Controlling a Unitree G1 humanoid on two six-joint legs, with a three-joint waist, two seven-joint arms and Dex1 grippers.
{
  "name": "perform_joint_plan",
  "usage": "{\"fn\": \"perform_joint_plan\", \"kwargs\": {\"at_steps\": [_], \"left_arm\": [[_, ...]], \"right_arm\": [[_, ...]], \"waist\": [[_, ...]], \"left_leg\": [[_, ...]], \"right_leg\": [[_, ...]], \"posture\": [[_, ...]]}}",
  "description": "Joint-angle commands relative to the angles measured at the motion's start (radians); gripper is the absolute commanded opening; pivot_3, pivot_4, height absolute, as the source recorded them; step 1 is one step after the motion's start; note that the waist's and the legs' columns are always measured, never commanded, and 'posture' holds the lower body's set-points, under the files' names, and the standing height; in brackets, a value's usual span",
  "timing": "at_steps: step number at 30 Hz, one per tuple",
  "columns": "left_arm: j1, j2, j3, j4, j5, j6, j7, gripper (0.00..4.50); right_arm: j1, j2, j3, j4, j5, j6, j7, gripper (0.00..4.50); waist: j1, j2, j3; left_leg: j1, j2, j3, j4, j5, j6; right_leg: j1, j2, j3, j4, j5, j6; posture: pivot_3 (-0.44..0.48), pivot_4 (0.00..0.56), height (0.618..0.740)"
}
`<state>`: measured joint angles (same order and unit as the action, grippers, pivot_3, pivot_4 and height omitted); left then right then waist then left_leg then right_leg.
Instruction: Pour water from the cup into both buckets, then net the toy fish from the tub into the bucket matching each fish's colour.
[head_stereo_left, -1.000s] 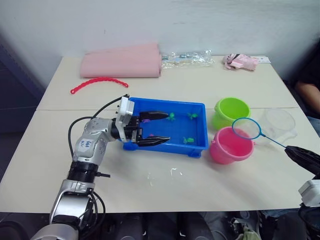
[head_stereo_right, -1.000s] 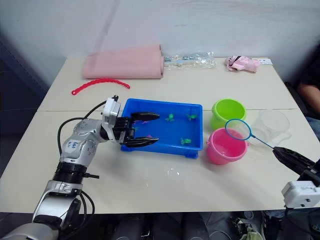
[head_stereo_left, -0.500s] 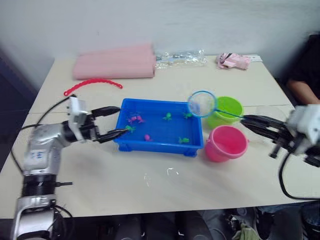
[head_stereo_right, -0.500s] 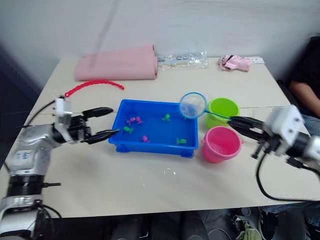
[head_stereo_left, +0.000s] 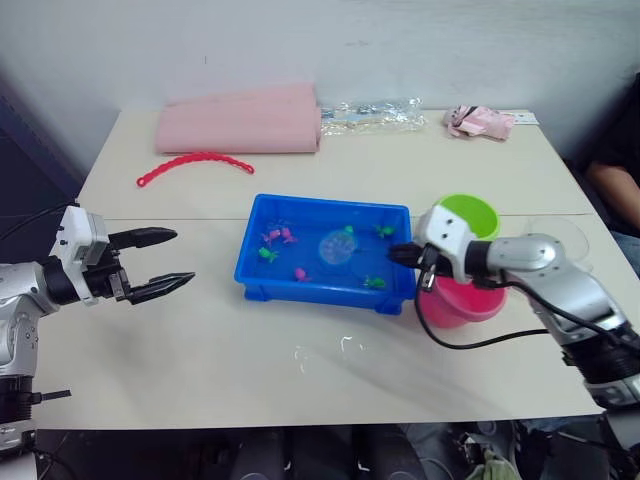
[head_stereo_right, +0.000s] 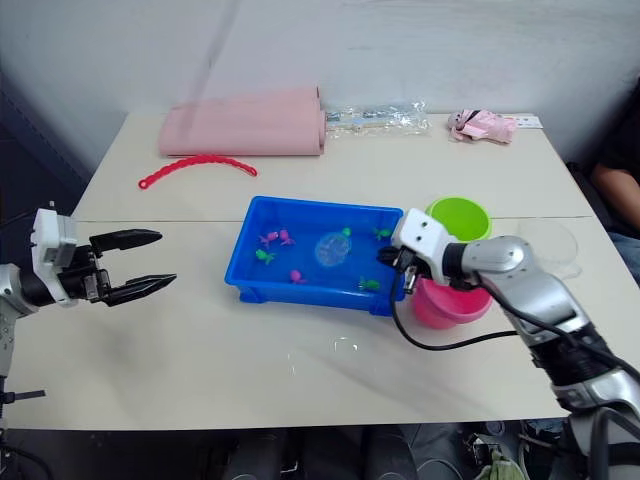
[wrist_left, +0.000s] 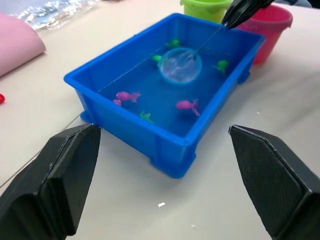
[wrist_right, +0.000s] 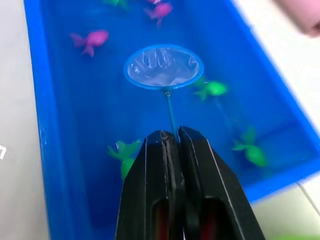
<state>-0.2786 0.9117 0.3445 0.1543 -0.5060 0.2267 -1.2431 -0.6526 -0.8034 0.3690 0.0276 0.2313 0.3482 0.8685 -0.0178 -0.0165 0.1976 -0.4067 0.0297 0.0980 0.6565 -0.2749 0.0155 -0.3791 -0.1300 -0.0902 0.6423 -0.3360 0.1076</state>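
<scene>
My right end effector (wrist_right: 172, 137) pinches the net (wrist_right: 163, 67) over the tub (head_stereo_left: 262, 268), left end effector (head_stereo_left: 165, 262) released; scooping hastily risks splashing or missing fish.

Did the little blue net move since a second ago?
Yes. The small round blue-rimmed net went from above the pink plastic bucket leftward, down into the bright blue rectangular tub.

Pink roll (head_stereo_left: 240, 126), red beaded strip (head_stereo_left: 195, 166), plastic wrapper (head_stereo_left: 373, 114).
</scene>
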Motion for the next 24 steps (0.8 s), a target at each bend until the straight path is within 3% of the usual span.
{"fn": "perform_joint_plan", "kwargs": {"at_steps": [1, 16, 24], "left_arm": [[-0.035, 0.037, -0.012, -0.036, -0.013, 0.024, -0.027, 4.47], [-0.105, 0.073, -0.109, -0.034, 0.017, 0.053, -0.094, 4.47], [-0.169, 0.058, -0.136, -0.045, -0.002, 0.127, -0.093, 4.47]], "right_arm": [[-0.062, 0.042, -0.001, 0.041, -0.066, -0.009, 0.019, 0.00], [-0.070, 0.189, 0.016, 0.042, -0.158, -0.042, 0.141, 0.00], [-0.031, 0.241, -0.073, -0.009, -0.053, 0.093, 0.162, 0.00]], "waist": [[-0.003, 0.000, 0.000], [-0.012, 0.000, 0.000], [-0.011, 0.000, 0.000]], "left_leg": [[0.000, 0.000, 0.000, 0.000, 0.000, 0.000], [0.000, 0.000, 0.005, -0.001, 0.000, 0.000], [0.000, 0.001, 0.006, -0.001, 0.000, 0.000]], "right_leg": [[0.000, 0.000, 0.000, 0.000, 0.000, 0.000], [-0.005, 0.002, 0.003, 0.003, 0.000, 0.000], [-0.006, 0.002, 0.005, 0.004, 0.000, 0.000]], "posture": [[0.000, 0.150, 0.740], [0.000, 0.150, 0.740], [0.000, 0.150, 0.740]]}}
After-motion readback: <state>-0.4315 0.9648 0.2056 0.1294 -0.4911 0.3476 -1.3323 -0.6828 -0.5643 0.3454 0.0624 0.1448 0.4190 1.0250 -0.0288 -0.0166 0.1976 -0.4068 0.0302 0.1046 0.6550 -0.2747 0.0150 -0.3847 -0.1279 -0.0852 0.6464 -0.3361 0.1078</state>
